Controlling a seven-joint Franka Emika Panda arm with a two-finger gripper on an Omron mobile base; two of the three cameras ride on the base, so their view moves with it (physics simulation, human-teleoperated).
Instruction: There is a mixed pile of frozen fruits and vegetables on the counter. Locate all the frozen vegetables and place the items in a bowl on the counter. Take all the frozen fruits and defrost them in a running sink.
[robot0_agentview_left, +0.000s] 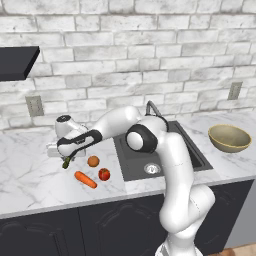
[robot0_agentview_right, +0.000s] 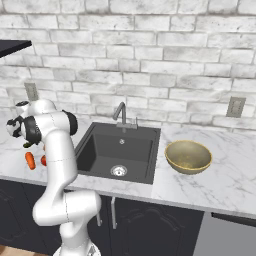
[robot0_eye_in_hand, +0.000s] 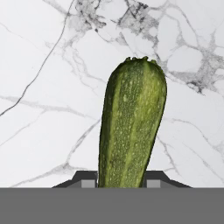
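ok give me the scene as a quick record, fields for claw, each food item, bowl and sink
claw: shut on the green vegetable, over the counter left of the sink
green vegetable: held between the fingertips, above the marble
carrot: lying on the counter
orange fruit: on the counter, beside the carrot
red fruit: on the counter near the sink edge
bowl: right of the sink, nothing visible inside
sink: no food inside, no water visible

Kitchen: sink, marble counter.
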